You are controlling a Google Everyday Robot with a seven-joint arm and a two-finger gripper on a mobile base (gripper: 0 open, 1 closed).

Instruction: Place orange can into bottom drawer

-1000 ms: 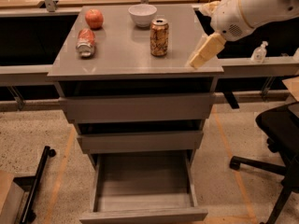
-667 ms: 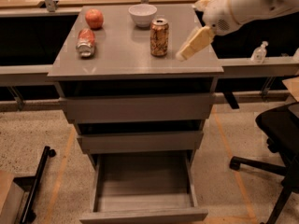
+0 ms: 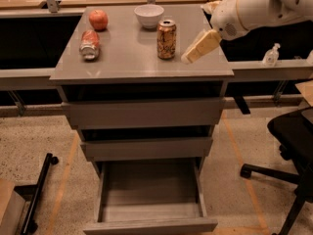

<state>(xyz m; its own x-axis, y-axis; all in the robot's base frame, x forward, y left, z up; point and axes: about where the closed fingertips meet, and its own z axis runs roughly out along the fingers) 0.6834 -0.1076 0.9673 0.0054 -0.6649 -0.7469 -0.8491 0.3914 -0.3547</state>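
Note:
The orange can [image 3: 167,39] stands upright on the grey cabinet top [image 3: 127,58], right of centre. My gripper [image 3: 198,48] hangs above the top just right of the can, a short gap away, with its cream fingers pointing down-left. It holds nothing that I can see. The bottom drawer [image 3: 149,222] is pulled out wide at the foot of the cabinet, and its grey box is empty.
A redder dented can [image 3: 89,44] lies on its side at the left, a red apple [image 3: 98,19] sits behind it, and a white bowl [image 3: 149,15] stands at the back. The two upper drawers stand slightly ajar. A black office chair [image 3: 293,146] stands at the right.
My gripper has moved left and slightly up along the cabinet top, closing in on the right side of the orange can. The can and drawers have not moved.

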